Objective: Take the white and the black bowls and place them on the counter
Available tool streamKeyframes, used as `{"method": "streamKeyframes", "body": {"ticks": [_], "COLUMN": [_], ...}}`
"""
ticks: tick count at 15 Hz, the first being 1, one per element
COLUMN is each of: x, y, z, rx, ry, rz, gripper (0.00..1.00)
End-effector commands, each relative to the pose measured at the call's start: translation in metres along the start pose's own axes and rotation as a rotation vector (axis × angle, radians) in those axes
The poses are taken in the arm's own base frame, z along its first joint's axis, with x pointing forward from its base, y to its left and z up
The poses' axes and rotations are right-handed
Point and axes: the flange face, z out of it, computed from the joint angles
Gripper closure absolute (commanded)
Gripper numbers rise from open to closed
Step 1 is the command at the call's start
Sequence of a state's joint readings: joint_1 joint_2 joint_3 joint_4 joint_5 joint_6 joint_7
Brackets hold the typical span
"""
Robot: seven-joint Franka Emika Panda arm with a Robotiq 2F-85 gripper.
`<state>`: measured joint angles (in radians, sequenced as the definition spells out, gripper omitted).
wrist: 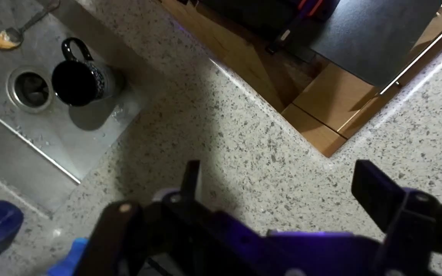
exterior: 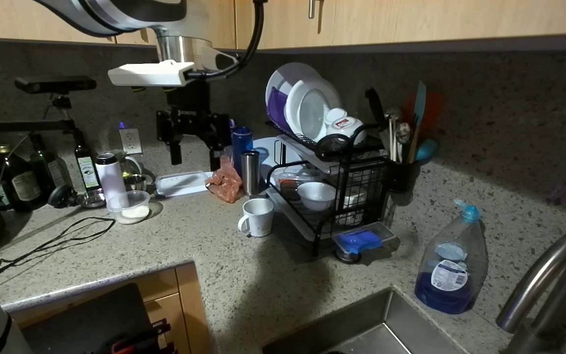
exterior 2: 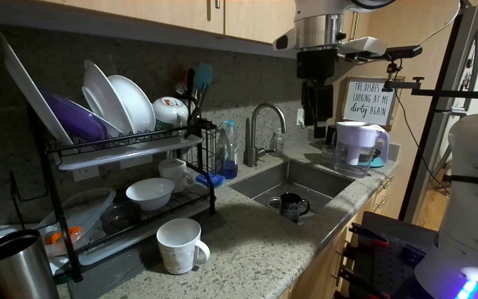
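Note:
A white bowl (exterior: 316,195) sits on the lower shelf of the dish rack, and it also shows in an exterior view (exterior 2: 151,195). A dark, see-through bowl-like container (exterior 2: 120,216) is beside it, partly hidden; I cannot tell if it is the black bowl. A white mug (exterior: 258,219) stands upright on the counter (exterior: 224,255) by the rack. A black speckled mug (exterior 2: 292,207) stands in the sink, also in the wrist view (wrist: 77,82). My gripper (exterior: 195,157) is open and empty, high above the counter; its spread fingers (wrist: 276,168) show bare counter between them.
The black two-tier dish rack (exterior: 344,191) holds plates and bowls on top. The sink (exterior 2: 259,189) has a tall faucet (exterior 2: 252,137) and a soap bottle (exterior: 452,270) beside it. Upper cabinets (exterior: 386,22) hang above. A plastic tub (exterior: 129,206) and a cable (exterior: 62,241) lie on the counter.

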<state>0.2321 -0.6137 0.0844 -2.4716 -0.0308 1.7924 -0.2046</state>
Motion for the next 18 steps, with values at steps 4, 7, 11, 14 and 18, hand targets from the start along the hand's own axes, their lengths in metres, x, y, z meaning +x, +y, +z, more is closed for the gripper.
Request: {"method": "streamKeyframes", "body": {"ticks": [4,7,11,14,18], "x": [0.037,0.049,0.050,0.052,0.053], "y": [-0.040,-0.050,-0.050,-0.051,-0.054], "z": [-0.001,-0.001,0.003,0.006,0.006], "rx": [-0.096,-0.139,-0.144,-0.144,-0.150], "ry": [0.086,0.142,0.153,0.151,0.155], "rz": [-0.282,-0.374,-0.373,-0.384,-0.389], "gripper": [0.00,0.00,0.00,0.00,0.00]}}
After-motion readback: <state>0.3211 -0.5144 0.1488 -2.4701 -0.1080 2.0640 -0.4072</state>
